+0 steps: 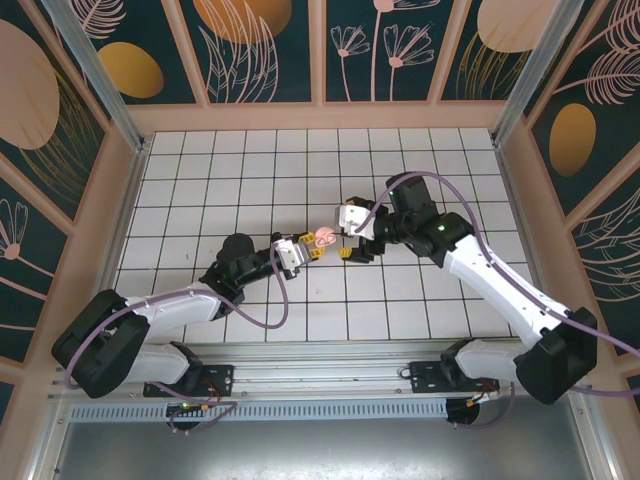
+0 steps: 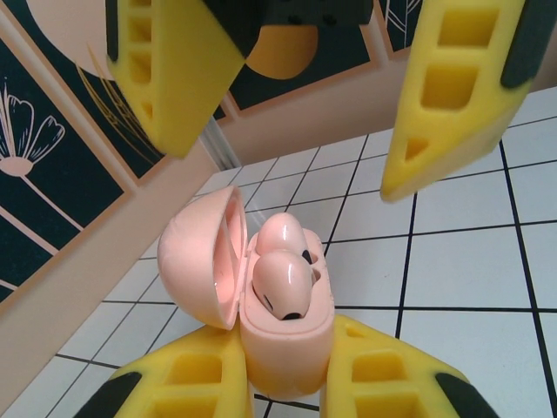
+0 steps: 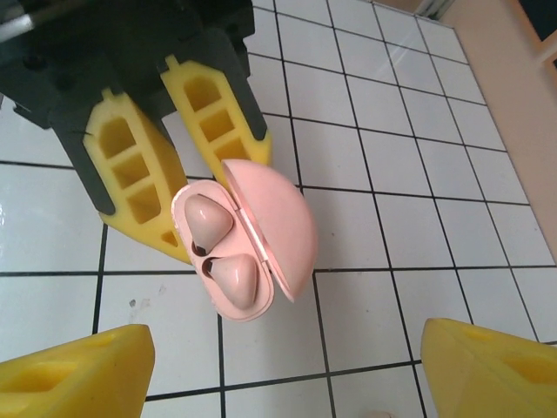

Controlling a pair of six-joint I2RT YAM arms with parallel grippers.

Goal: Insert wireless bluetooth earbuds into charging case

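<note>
L claw point(image 2: 287, 387), closest in left wrist view, is clamped on the base of the charging case point(image 2: 287, 348). Its lid point(image 2: 200, 261) is swung open leftward, w/ both earbuds point(image 2: 283, 283) in their wells. R claw point(image 2: 287, 165) hangs just beyond, spread wide, empty. Right wrist view: case dead ahead of R claw point(image 3: 287, 348), lid to the right; can't tell if earbuds are fully seated. Top view: claws meet mid-desk point(image 1: 420, 300), case point(image 1: 323, 238) betw. them, earbuds too small to make out.

A robot test booth: white tiled floor point(image 1: 200, 170), floral wall panels point(image 1: 260, 50).
</note>
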